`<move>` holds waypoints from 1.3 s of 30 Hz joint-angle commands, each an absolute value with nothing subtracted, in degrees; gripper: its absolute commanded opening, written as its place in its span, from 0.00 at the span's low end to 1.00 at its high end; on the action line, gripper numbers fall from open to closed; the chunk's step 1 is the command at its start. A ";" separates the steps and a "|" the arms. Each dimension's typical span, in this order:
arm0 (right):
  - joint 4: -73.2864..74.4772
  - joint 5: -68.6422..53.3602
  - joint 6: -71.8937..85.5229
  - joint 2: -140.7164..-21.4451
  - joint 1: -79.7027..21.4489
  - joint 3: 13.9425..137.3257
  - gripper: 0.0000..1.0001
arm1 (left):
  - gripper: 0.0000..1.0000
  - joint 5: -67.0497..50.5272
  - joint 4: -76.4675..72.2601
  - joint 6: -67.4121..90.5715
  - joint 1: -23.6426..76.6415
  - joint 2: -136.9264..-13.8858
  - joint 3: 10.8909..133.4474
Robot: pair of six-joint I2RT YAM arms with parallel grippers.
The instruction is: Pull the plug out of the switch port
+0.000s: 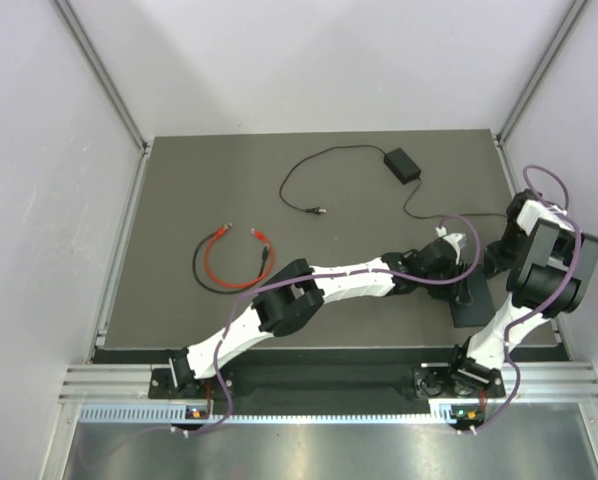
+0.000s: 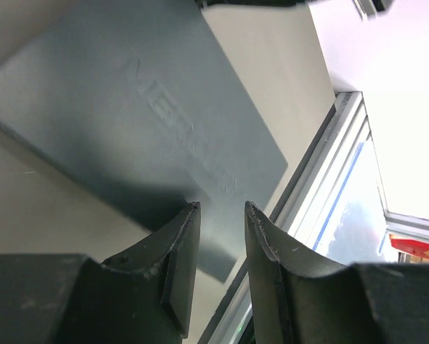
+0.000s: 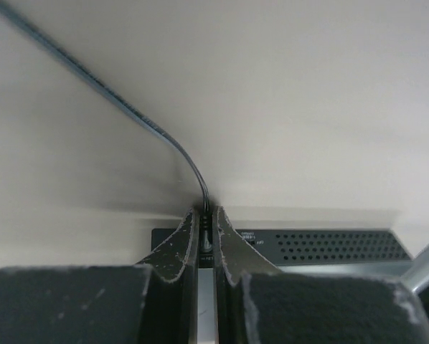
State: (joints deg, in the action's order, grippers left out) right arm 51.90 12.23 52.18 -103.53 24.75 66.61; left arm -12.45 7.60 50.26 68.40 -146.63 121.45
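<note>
The switch is a flat black box [image 1: 476, 305] at the table's near right; its lettered top [image 2: 150, 122] fills the left wrist view. My left gripper [image 2: 222, 206] hovers open just over the box's near end, nothing between its fingers. In the right wrist view the box's edge [image 3: 329, 246] shows vent holes. My right gripper [image 3: 206, 213] is shut on the black plug [image 3: 206, 240] seated in that edge. The plug's thin cord [image 3: 128, 107] curves up and away to the left. The switch port itself is hidden behind the plug and fingers.
A small black power brick [image 1: 401, 163] with thin cords lies at the back of the mat. Looped red and black cables [image 1: 234, 258] lie at the left. An aluminium rail [image 2: 329, 165] runs along the table edge right beside the switch.
</note>
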 commanded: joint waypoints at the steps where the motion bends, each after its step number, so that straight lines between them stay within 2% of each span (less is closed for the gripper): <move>1: 41.32 19.94 44.66 -102.32 23.73 69.00 0.00 | 0.38 -10.72 20.48 48.78 68.64 -152.67 117.86; 10: 39.91 8.98 50.89 -100.81 24.00 60.22 0.00 | 0.38 -10.37 20.13 46.76 68.47 -151.62 117.86; 15: 40.07 7.82 49.58 -97.39 20.92 56.44 0.00 | 0.37 -11.07 19.61 44.39 67.15 -149.77 117.51; 18: 39.90 7.29 48.70 -94.85 20.57 54.33 0.00 | 0.38 -15.02 13.81 41.94 66.71 -146.87 116.46; 22: 40.43 7.39 47.46 -93.69 20.65 54.23 0.00 | 0.41 -17.48 10.02 41.39 66.80 -146.77 117.85; 26: 40.52 6.42 46.67 -93.61 20.57 55.02 0.00 | 0.39 -19.94 10.02 42.71 66.45 -149.59 120.50; 36: 39.99 4.40 44.04 -92.37 20.92 55.45 0.00 | 0.44 -19.61 7.03 40.87 66.18 -148.71 121.20; 38: 40.17 3.69 43.07 -93.16 20.92 56.68 0.05 | 0.44 -19.16 9.22 41.56 66.01 -149.15 121.64; 39: 40.86 3.69 42.63 -93.95 20.92 57.47 0.12 | 0.44 -19.42 9.66 42.36 65.74 -149.59 121.38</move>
State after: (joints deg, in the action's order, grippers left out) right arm 37.76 5.98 45.43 -93.82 21.80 55.20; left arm -20.95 5.10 43.38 66.41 -146.61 121.03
